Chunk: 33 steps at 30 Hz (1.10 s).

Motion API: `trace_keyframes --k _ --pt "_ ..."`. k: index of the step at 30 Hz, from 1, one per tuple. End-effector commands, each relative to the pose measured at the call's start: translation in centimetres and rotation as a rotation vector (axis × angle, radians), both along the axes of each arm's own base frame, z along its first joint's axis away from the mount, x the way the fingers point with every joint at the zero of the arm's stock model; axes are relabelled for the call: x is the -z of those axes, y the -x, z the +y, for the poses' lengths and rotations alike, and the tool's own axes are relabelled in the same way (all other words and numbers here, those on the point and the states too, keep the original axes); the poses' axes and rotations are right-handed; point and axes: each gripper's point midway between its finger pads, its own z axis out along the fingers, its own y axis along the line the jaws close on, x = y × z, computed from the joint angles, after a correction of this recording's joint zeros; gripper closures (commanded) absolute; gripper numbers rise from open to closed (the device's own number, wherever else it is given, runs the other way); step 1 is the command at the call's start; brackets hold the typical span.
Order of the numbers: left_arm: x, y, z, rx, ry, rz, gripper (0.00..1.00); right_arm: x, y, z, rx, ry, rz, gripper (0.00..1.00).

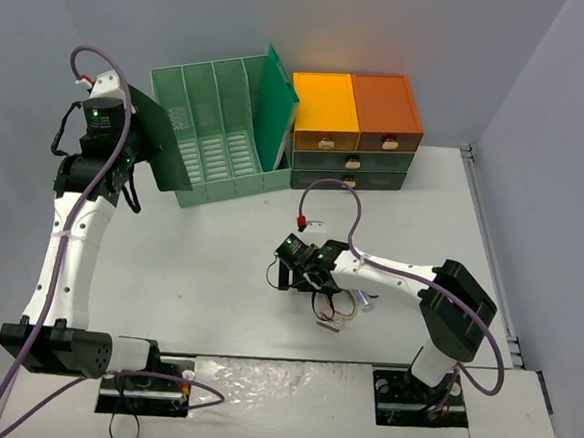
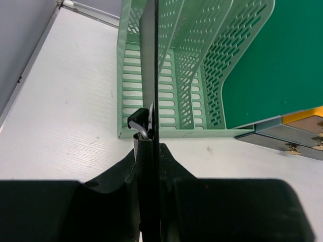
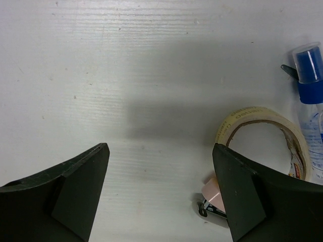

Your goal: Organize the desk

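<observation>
Both arm bases sit at the near edge of the surface (image 1: 219, 264), a wide off-white desk top that fills the frame, with a thin metal rail along its right edge.

A little in from the near edge and right of centre, the right arm (image 1: 398, 277) reaches left and low over the surface. The right jaws stand wide open with nothing but bare surface between them. Just beside their right-hand finger lies a roll of pale tape (image 3: 250, 115), flat on its side. A small pink-and-metal item (image 3: 212, 194) lies at the near side of the roll. I cannot tell what it is. A blue-capped tube (image 3: 309, 70) with a clear body lies just beyond the roll, toward the right edge.

Farther back on the left side, the left arm (image 1: 70, 244) rises tall. The left jaws are closed on a thin dark green board (image 1: 162, 140), held on edge and tilted. A small metal clip (image 2: 141, 121) shows against the board just past the fingers. The board's lower corner is at the near left corner of a mint-green slotted file rack (image 1: 216, 154), in line with its leftmost slot. Whether it has entered the slot cannot be told.

The rack stands near the far edge, left of centre, with a green folder (image 1: 275, 103) leaning in its rightmost slot. Just beside it on the right stands a drawer unit (image 1: 353, 133), yellow and orange drawers over dark grey ones.
</observation>
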Motion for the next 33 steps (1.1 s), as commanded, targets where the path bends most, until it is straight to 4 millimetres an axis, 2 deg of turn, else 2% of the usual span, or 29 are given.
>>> trace_keyframes --k 1,11,16,21,26,33 --pt "-6.1 -0.8 0.9 -0.032 -0.055 -0.173 1.00 -1.9 0.0 -1.2 0.005 0.009 -0.053 0.20" --pt "-5.4 -2.1 0.9 -0.021 -0.086 -0.148 1.00 -2.0 0.2 -1.9 -0.004 0.028 -0.057 0.19" --pt "-4.3 -2.9 0.6 -0.007 -0.076 -0.124 1.00 -1.9 0.4 -2.2 -0.004 0.033 -0.055 0.19" --pt "-2.6 -3.6 0.2 0.014 -0.071 -0.089 1.00 -2.0 0.4 -2.3 -0.004 0.032 -0.055 0.19" --pt "0.3 -4.4 -0.3 0.035 -0.064 -0.004 1.00 -2.0 0.3 -2.1 -0.008 0.031 -0.055 0.19" --pt "2.6 -5.7 -1.1 0.061 -0.036 0.075 1.00 -1.9 0.4 -2.2 -0.009 0.036 -0.052 0.19"
